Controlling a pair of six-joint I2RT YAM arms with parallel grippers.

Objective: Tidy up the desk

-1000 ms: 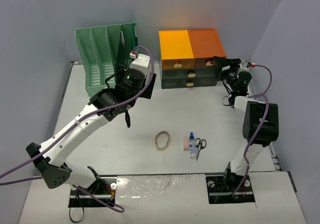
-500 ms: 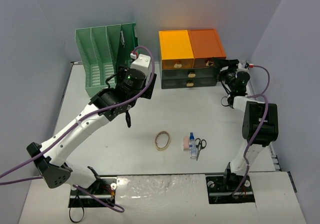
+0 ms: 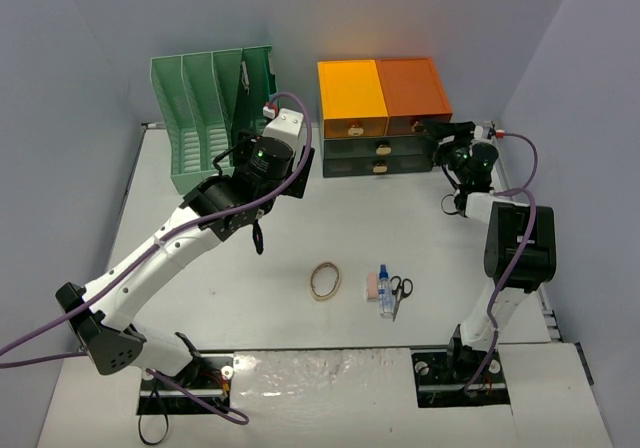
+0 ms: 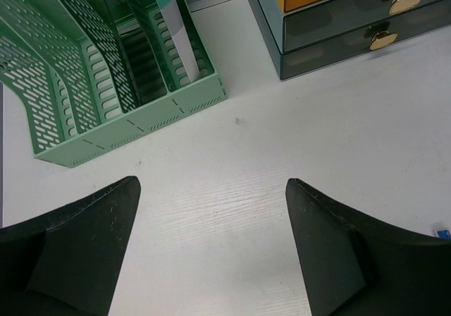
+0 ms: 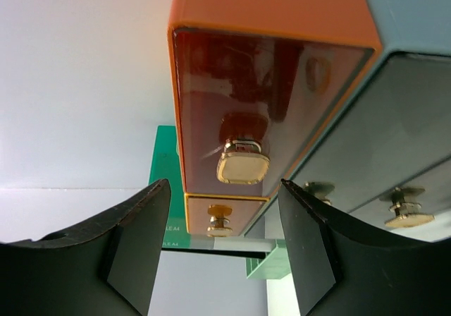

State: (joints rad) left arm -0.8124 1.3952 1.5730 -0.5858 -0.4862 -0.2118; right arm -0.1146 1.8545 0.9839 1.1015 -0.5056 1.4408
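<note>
The white desk (image 3: 420,218) bears a tan roll of tape, a pink eraser (image 3: 372,286), a small blue-capped bottle (image 3: 384,290) and black-handled scissors (image 3: 399,293) near its front middle. My left gripper (image 3: 290,176) hangs open and empty over bare desk (image 4: 232,161) between the green file rack (image 3: 205,118) and the drawer cabinet (image 3: 385,113); in the left wrist view (image 4: 211,182) nothing lies between its fingers. My right gripper (image 3: 438,128) is open at the cabinet's upper right orange drawer (image 5: 254,83). Its fingers flank the gold knob (image 5: 243,166) without touching it.
The green rack (image 4: 106,83) holds a white sheet (image 4: 176,34) in its rightmost slot. The cabinet has two orange drawers above two dark green drawers (image 4: 352,20) with gold knobs. Grey walls close in the desk on three sides.
My left gripper has hardly moved. My right gripper has edged a little closer to the orange drawer's knob. The items on the desk have not moved.
</note>
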